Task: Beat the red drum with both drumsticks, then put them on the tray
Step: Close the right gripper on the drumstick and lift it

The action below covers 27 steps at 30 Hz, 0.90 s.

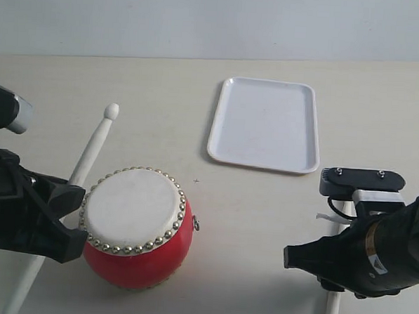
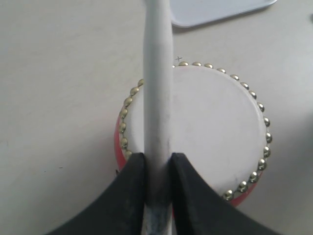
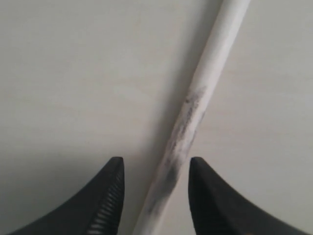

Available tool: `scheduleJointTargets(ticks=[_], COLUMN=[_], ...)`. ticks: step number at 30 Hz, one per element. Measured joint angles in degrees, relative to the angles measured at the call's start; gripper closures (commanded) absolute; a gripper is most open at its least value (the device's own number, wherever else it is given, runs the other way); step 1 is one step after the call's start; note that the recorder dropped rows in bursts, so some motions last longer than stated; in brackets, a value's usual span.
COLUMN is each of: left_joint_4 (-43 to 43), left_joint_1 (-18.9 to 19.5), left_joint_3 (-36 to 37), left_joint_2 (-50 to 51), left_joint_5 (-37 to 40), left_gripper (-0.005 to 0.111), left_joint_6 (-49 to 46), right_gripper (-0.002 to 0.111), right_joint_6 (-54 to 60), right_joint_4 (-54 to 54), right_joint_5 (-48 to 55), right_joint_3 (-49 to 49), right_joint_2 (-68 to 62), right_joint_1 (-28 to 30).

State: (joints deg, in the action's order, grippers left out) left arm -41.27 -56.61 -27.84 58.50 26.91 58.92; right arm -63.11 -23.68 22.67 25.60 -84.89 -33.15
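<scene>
Drumstick [image 2: 157,93] pinched in jaws of left gripper [image 2: 157,165], by red drum [image 1: 133,213]; second drumstick [image 3: 200,93] on counter [image 3: 73,73] between spread jaws of right gripper [image 3: 155,167], seemingly untouched.

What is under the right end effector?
One drumstick lies on the table between the open jaws of the right end effector, ungripped. In the exterior view the arm covers most of it.

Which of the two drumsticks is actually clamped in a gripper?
The left drumstick near the red drum: the left gripper pinches its shaft. The right drumstick lies untouched inside the open right gripper.
</scene>
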Motion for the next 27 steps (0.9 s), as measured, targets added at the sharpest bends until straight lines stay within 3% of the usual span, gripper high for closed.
scheduleJointTargets(ticks=[20, 23, 27], left_joint_4=[0.0, 0.0, 0.1], left_joint_1=[0.0, 0.0, 0.0], left_joint_3=[0.0, 0.0, 0.0], left_joint_2=[0.0, 0.0, 0.0], left_joint_5=[0.8, 0.8, 0.8], left_gripper=[0.107, 0.107, 0.107], left_joint_6=[-0.2, -0.2, -0.2], right_gripper=[0.073, 0.078, 0.095], right_joint_6=[-7.0, -7.0, -7.0], right_joint_4=[-8.0, -8.8, -10.4], right_joint_5=[-2.5, -3.5, -5.7], right_joint_3=[0.0, 0.4, 1.2], right_joint_2=[-6.3, -7.6, -9.3], right_joint_1=[0.0, 0.0, 0.7])
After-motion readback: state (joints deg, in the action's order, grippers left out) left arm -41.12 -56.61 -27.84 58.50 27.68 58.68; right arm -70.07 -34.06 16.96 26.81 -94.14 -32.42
